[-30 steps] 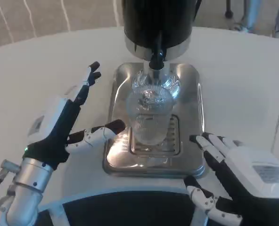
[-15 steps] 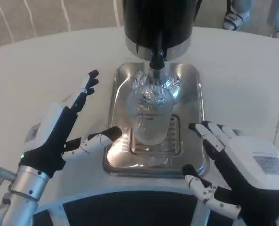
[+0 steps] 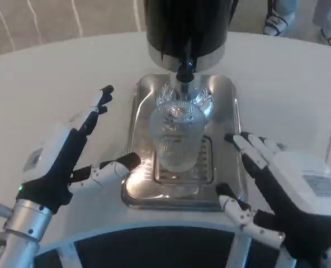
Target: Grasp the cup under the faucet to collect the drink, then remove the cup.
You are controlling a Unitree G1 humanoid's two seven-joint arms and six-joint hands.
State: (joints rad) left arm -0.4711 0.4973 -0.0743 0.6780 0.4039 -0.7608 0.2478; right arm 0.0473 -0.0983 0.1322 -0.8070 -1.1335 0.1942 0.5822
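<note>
The left hand point(image 3: 62, 159) hovers at about eight o'clock from the cup point(image 3: 178, 139), holding nothing: its fingers point(image 3: 98, 103) are spread and point up toward one o'clock, while its thumb point(image 3: 112, 167) reaches toward the near left edge of the metal drip tray point(image 3: 224, 100). The right hand point(image 3: 291, 192) sits at about four o'clock from the cup, also spread and empty, its fingertips point(image 3: 241, 142) at the tray's right rim and its thumb point(image 3: 238, 209) near the tray's front right corner. The two hands flank the cup, which looks like a readiness to close on it from either side, though neither touches it yet.

The clear ribbed cup stands upright on the tray's grate, directly below the faucet point(image 3: 184, 71) of the black drink dispenser point(image 3: 188, 28) at twelve o'clock. That placement suits collecting the drink; whether liquid is in it cannot be told through the reflections.

Compared with a second ago, the left hand has drawn back toward seven o'clock, its thumb tip now farther from the cup's base. The right hand has moved up and in, its fingertips higher along the tray's right side. The cup has stayed put.
</note>
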